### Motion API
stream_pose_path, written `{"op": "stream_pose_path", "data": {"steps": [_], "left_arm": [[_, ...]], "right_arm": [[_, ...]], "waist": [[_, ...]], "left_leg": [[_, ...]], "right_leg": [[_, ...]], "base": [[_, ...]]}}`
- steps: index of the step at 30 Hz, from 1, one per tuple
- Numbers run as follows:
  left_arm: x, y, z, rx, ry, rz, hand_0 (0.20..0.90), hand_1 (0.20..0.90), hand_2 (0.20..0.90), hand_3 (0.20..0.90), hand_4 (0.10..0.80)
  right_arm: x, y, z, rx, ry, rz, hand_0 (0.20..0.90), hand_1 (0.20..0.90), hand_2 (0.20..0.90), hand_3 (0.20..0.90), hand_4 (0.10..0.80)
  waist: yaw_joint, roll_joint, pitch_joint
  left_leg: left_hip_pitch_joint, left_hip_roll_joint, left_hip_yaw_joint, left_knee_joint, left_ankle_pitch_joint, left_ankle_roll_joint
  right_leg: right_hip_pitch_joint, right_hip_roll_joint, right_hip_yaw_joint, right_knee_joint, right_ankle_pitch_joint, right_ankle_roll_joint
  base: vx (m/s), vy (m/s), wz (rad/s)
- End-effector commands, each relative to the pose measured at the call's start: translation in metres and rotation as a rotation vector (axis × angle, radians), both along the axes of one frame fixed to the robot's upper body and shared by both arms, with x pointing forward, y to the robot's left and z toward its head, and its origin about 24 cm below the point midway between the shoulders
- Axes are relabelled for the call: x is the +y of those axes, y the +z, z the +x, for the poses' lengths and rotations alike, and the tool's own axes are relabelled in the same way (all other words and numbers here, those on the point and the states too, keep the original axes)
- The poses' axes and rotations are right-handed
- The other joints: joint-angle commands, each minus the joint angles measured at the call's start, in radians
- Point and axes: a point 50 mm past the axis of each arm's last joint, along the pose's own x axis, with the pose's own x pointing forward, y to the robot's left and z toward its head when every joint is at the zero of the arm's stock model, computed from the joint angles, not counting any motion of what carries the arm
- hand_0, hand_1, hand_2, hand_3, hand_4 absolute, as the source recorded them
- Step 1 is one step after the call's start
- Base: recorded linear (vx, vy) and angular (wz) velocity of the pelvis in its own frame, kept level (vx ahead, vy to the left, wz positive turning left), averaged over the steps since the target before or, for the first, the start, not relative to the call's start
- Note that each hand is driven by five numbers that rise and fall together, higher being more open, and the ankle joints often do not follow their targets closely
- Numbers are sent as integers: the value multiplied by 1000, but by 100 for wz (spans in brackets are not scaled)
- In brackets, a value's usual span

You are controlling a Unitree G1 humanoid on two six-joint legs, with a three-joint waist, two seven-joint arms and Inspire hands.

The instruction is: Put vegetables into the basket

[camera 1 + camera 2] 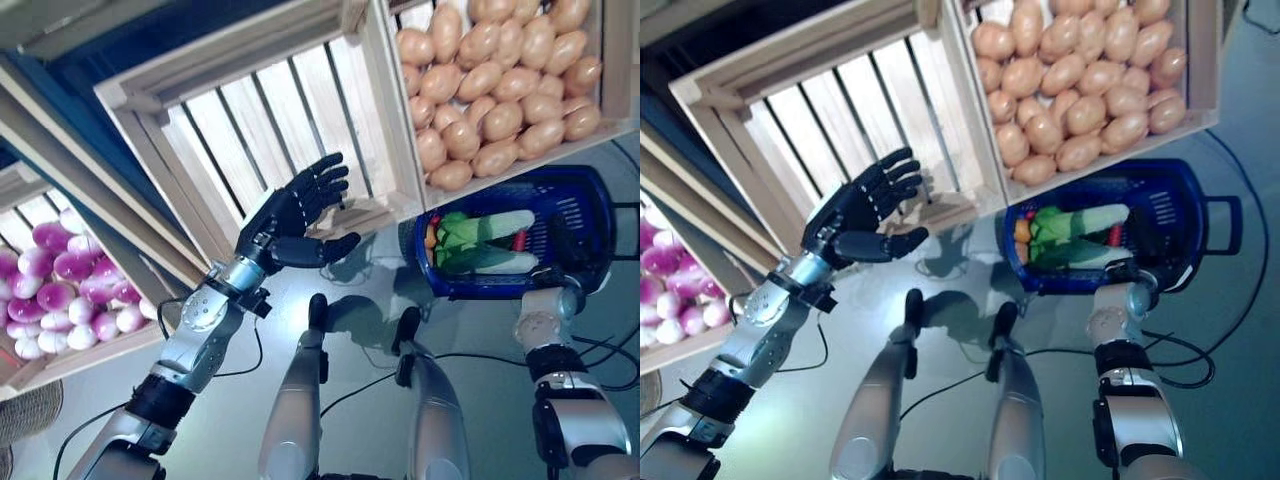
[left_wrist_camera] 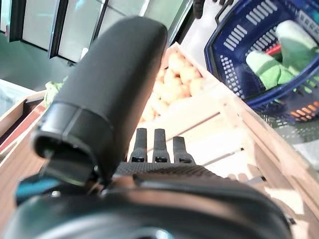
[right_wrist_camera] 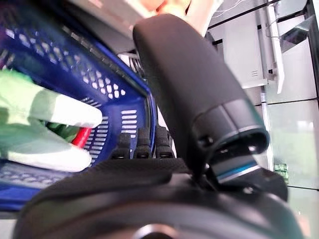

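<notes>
Purple turnips [image 1: 60, 290] in the far-left crate. Left hand [image 1: 300, 215] raised before the empty crate [image 1: 270, 130], fingers spread, holding nothing; likely between picks, next a reach for a vegetable. Potatoes [image 1: 500, 90] in the right crate. Basket [image 1: 590, 215] holds greens [image 1: 485, 240]; right hand [image 1: 1140, 250] at its rim, fingers open, holding nothing.

The right hand [image 1: 562, 262] sits at the blue basket [image 1: 590, 195], its fingers open and holding nothing. Inside the basket, a red item [image 3: 82, 137] and an orange one [image 1: 431, 238] are mostly covered by the green vegetables [image 1: 480, 240]. The potato crate [image 1: 500, 80] above the basket is cut off by the edge.
</notes>
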Motion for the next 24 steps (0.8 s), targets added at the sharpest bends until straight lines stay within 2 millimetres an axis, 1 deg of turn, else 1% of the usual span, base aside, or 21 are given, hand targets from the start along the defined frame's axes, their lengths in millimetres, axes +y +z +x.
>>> {"op": "stream_pose_path", "data": {"steps": [1, 4, 5, 7, 9, 11, 12, 13, 15, 17, 19, 21, 22, 24], "left_arm": [[-14, 29, -9, -144, -105, -97, 900, 900, 900, 900, 800], [-13, 14, -10, -71, -102, -88, 900, 900, 900, 900, 800], [-12, 8, -12, -48, -98, -68, 900, 900, 900, 900, 800], [-12, -7, -16, 14, -97, -39, 900, 900, 900, 900, 800], [-12, -16, -17, 52, -106, -20, 900, 900, 900, 900, 800], [-11, -34, -20, 138, -113, 23, 900, 900, 900, 900, 800], [-10, -42, -21, 164, -115, 46, 900, 900, 900, 900, 800], [-7, -50, -23, 199, -116, 65, 900, 900, 900, 900, 800], [-11, -63, -25, 248, -153, 112, 900, 900, 900, 900, 800], [-11, -78, -26, 311, -160, 145, 900, 900, 900, 900, 800], [-11, -96, -30, 385, -163, 199, 900, 900, 900, 900, 800], [-7, -113, -35, 447, -169, 265, 900, 900, 900, 900, 800], [-5, -121, -37, 481, -153, 280, 900, 900, 900, 900, 800], [0, -135, -41, 536, -133, 304, 900, 900, 900, 900, 800]], "right_arm": [[-5, 37, -9, -201, 49, -227, 900, 900, 900, 900, 800], [4, 21, -20, -144, 127, -320, 900, 900, 900, 900, 800], [8, 17, -24, -100, 163, -380, 900, 900, 900, 900, 800], [24, 8, -30, -11, 283, -514, 900, 900, 900, 900, 800], [33, 0, -33, 32, 351, -571, 900, 900, 900, 900, 800], [46, -18, -43, 97, 465, -609, 900, 900, 900, 900, 800], [51, -26, -48, 124, 513, -622, 900, 900, 900, 900, 800], [56, -36, -52, 167, 578, -644, 900, 900, 900, 900, 800], [72, -53, -59, 232, 714, -686, 900, 900, 900, 900, 800], [86, -69, -66, 296, 830, -734, 900, 900, 900, 900, 800], [94, -87, -76, 368, 957, -721, 900, 900, 900, 900, 800], [98, -103, -85, 437, 1044, -708, 900, 900, 900, 900, 800], [101, -112, -90, 485, 1091, -732, 900, 900, 900, 900, 800], [100, -127, -98, 574, 1167, -763, 900, 900, 900, 900, 800]], "waist": [[-20, 17, -59], [-29, 11, -106], [-34, 10, -125], [-46, 5, -174], [-52, 3, -199], [-65, -6, -246], [-68, -7, -259], [-72, -7, -276], [-76, -7, -304], [-83, -10, -328], [-89, -13, -350], [-93, -17, -362], [-96, -19, -368], [-97, -20, -376]], "left_leg": [[48, -4, 15, -78, 12, -34], [119, 3, 22, -150, 27, -35], [147, 4, 22, -173, 32, -35], [211, 5, 30, -219, 40, -34], [239, 8, 35, -238, 42, -32], [281, 11, 44, -244, 36, -29], [297, 15, 51, -250, 36, -29], [313, 18, 50, -256, 36, -28], [338, 24, 49, -269, 33, -32], [365, 21, 50, -269, 22, -33], [387, 26, 60, -269, 14, -35], [402, 26, 62, -269, 7, -36], [410, 26, 63, -269, 4, -36], [424, 26, 67, -269, -4, -35]], "right_leg": [[123, 34, -47, -124, 57, -12], [188, 35, -45, -189, 77, -3], [215, 36, -42, -213, 85, 1], [270, 40, -35, -260, 99, 8], [292, 40, -37, -265, 97, 9], [327, 40, -35, -272, 96, 12], [340, 38, -41, -273, 95, 15], [356, 39, -35, -276, 95, 17], [390, 38, -44, -298, 96, 20], [413, 38, -40, -316, 101, 24], [434, 36, -42, -328, 104, 29], [450, 37, -39, -333, 101, 31], [457, 39, -37, -335, 100, 31], [469, 41, -32, -339, 94, 33]], "base": [[78, 124, -16], [69, 81, -8], [81, 100, -8], [87, 123, -10], [63, 63, -5], [87, 41, -6], [102, 45, -2], [58, 42, -1], [42, 25, -3], [67, 27, 3], [45, 31, -5], [23, 23, -8], [30, 22, -8], [30, 19, -4]]}}
